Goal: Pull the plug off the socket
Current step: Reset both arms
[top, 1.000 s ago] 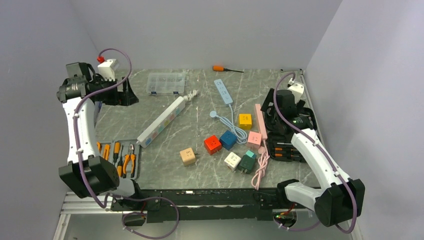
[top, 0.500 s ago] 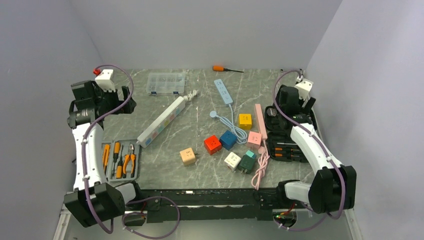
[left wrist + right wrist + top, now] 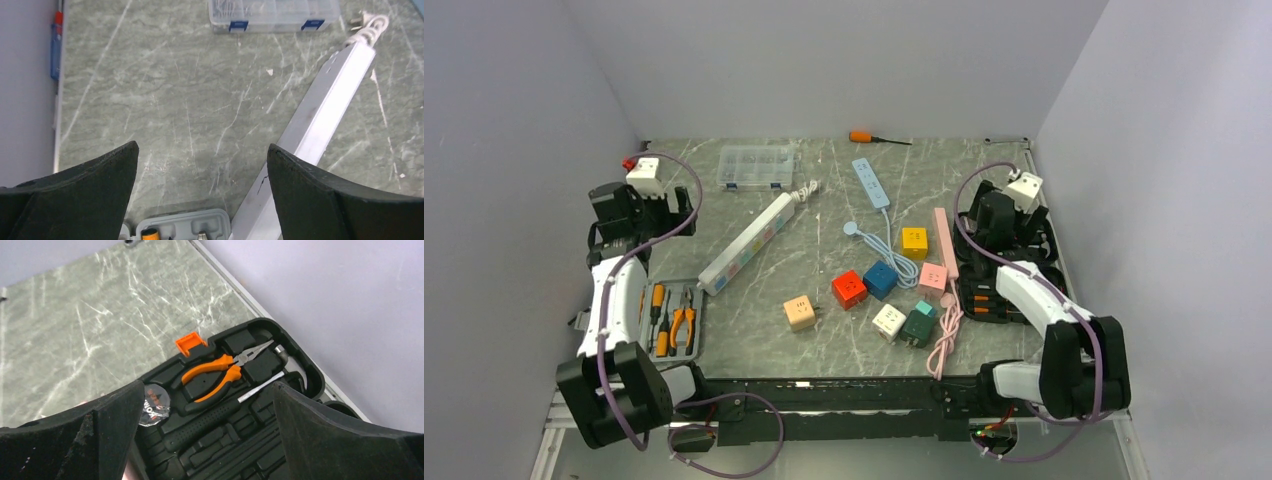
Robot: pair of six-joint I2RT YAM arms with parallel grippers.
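My marble counter point(image 3: 754, 330) carries a white power strip point(image 3: 746, 243), a clear organizer box point(image 3: 755, 166), an orange screwdriver point(image 3: 864, 137), a blue strip point(image 3: 870, 182), a pink strip point(image 3: 945, 240), coloured cube sockets point(image 3: 849, 289), a grey tool tray point(image 3: 696, 345) and a black tool case point(image 3: 980, 303).

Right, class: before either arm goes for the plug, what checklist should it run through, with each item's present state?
1. Left gripper open and empty: ok.
2. Right gripper open and empty: ok.
3. Left gripper over a socket: not ok, it is over the table beside the white power strip.
4. Right gripper over a socket: not ok, it hangs above the black tool case.
5. Which plug sits in a socket: cannot tell, too small from above.
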